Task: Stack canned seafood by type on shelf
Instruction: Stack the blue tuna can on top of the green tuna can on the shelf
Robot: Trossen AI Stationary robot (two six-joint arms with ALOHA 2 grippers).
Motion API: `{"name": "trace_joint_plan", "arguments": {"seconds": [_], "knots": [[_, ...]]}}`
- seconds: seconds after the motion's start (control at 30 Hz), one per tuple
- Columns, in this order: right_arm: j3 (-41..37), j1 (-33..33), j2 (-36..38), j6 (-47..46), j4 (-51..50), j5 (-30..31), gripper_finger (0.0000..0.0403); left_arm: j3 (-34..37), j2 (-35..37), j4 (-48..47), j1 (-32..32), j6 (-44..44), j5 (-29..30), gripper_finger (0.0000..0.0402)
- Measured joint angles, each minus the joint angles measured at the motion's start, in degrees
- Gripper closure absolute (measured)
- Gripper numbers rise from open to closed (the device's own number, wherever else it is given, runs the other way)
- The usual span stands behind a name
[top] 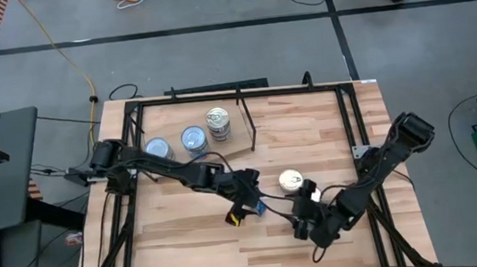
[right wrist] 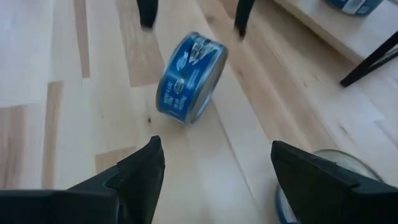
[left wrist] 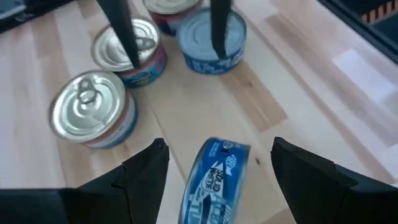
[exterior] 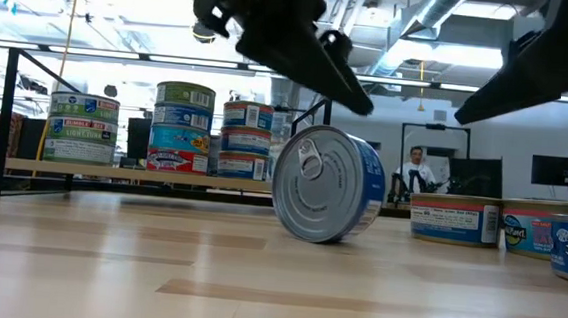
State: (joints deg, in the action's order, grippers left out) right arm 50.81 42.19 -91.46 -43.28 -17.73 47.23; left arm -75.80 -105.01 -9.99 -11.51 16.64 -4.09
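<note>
A small round blue-labelled tin with a silver pull-tab lid [exterior: 327, 185] is seen standing on its edge on the pale butcher-block tabletop [top: 306, 120], near the table's middle and toward its six o'clock side in the high view. In the left wrist view the same tin [left wrist: 211, 180] is placed between the two dark fingers of the left gripper [left wrist: 217, 165], which are spread wide with clear wood on either side, so nothing is gripped. In the right wrist view it [right wrist: 189, 78] is shown ahead of the right gripper [right wrist: 214, 165], whose fingers are likewise held apart and empty. From above, the left gripper [top: 246, 203] is found at about nine o'clock of the right gripper [top: 307, 218], the two close together.

Just past the right gripper, at roughly twelve o'clock of it from above, a flat tin with a cream-gold lid [top: 291, 180] is laid on the tabletop. At three o'clock in the low view, a row of flat blue-labelled tins [exterior: 505, 223] is seen lying on the wood.

Farther back, toward eleven o'clock in the high view, the light plywood shelf board [top: 237, 140] carries three groups of tins: two silver-lidded piles [top: 175, 144] and one pile with a cream lid [top: 218, 123]. In the low view these stacks [exterior: 181, 127] are seen to be several tins high, beside a thin black upright rod [exterior: 7, 120].

Beyond the table, a seated person [exterior: 416, 173] is visible in the room.
</note>
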Motion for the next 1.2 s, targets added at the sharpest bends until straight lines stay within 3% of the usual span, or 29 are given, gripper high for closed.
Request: {"name": "trace_joint_plan", "arguments": {"seconds": [0.23, 0.53, 1.2], "knots": [[0.0, 1.3, 1.2, -2.0, -1.6, 2.2, 0.0083, -2.7, -3.2, -4.5, 1.6, 3.0, -5.5, 0.0129], [0.0, 1.2, 1.2, -2.4, -0.9, 2.5, 0.0083, -1.8, -3.8, -6.9, 2.0, 8.7, -5.8, 0.0129], [0.0, 0.8, 1.2, -2.8, -0.5, 3.2, 0.0083, 0.4, -3.9, -4.8, 2.1, 3.8, -8.9, 0.0130]]}}
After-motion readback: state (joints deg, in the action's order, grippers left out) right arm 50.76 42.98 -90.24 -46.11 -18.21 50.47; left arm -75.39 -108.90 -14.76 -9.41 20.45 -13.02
